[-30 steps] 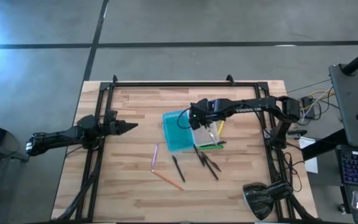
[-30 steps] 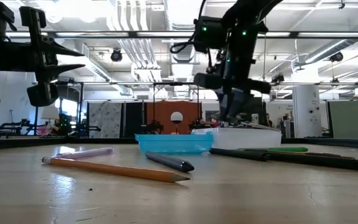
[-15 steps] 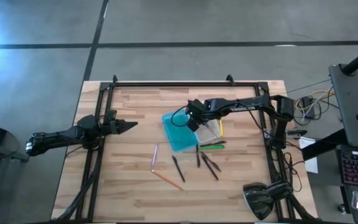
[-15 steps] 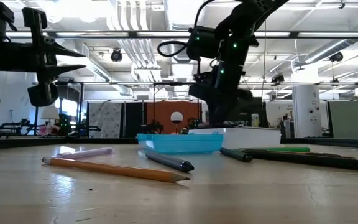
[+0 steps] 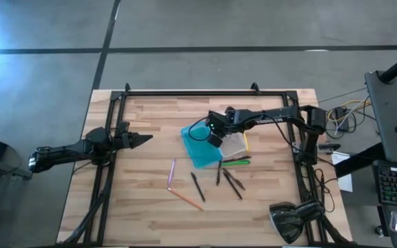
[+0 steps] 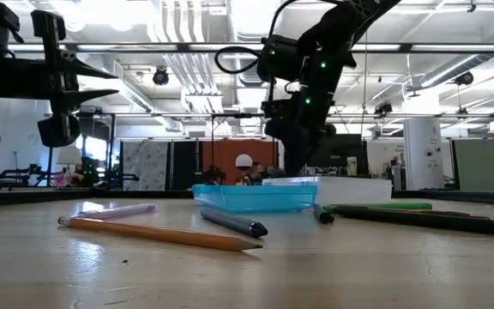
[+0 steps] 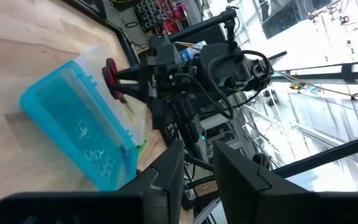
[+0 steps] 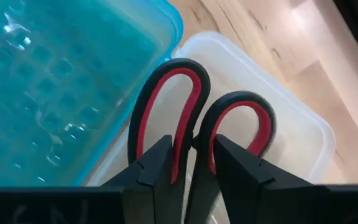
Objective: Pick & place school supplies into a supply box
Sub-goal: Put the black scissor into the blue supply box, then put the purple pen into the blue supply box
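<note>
The supply box lies open at the table's middle: teal lid (image 5: 197, 148) and clear tray (image 5: 234, 146) side by side. My right gripper (image 8: 194, 146) is opening around the red-handled scissors (image 8: 191, 106) above the seam between lid (image 8: 55, 81) and tray (image 8: 291, 130). It also shows in the high view (image 5: 216, 134) and the low view (image 6: 298, 163). Pink (image 5: 171, 173), orange (image 5: 185, 198), green (image 5: 235, 162) and dark pencils (image 5: 197, 186) lie flat on the table near the box. My left gripper (image 5: 149, 140) waits at the left, fingers slightly apart and empty. My right gripper has the scissors between its two fingers where the two handle loops join (image 8: 194, 138). The fingers point down, and the red loops (image 7: 110, 76) stick out below the fingertips toward the box. The blades are hidden behind the fingers. Whether the loops touch the box, I cannot tell.
Two more dark pencils (image 5: 233, 183) lie near the tray's near side. A black metal frame (image 5: 205, 91) runs round the table's far edge and sides. Bare wood lies left of the lid and along the near edge.
My right gripper has carried the scissors toward the table's left, from over the clear tray to the seam beside the teal lid. The box has turned a little on the table. One dark pencil at its near side has swung to a new angle.
</note>
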### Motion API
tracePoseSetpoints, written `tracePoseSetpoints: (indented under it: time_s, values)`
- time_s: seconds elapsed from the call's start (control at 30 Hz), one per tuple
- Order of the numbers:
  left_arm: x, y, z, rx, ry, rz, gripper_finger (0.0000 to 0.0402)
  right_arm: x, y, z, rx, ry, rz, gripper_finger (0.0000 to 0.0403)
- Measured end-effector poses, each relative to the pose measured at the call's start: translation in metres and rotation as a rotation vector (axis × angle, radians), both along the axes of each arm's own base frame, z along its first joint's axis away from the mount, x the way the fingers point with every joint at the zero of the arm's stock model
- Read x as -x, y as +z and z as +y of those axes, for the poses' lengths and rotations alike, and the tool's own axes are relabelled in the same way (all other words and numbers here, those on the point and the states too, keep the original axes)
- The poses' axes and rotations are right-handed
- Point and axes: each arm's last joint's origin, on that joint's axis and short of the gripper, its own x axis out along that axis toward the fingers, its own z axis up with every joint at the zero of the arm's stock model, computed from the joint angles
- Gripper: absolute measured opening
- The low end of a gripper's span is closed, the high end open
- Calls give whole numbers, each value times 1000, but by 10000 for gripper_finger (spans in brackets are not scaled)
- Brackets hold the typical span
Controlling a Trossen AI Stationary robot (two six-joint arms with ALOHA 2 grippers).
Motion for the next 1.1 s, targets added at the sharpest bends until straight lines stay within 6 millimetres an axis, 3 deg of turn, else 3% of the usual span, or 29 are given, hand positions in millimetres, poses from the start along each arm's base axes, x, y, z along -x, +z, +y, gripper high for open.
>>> tracePoseSetpoints:
  time_s: [0.37,0.53,0.67,0.87,1.1]
  values:
    - [0,0,0,51,0,5,71,2,9,14,8,26,-4,191]
    - [4,2,-2,70,-16,292,69,7,28,29,32,-6,-67,201]
    - [1,20,-2,13,-36,409,69,14,46,39,20,-30,-118,201]
    - [-22,35,-2,13,-83,539,69,40,65,56,3,-88,-157,201]
    - [-72,40,-25,-15,-142,752,69,91,60,81,-8,-100,-176,201]
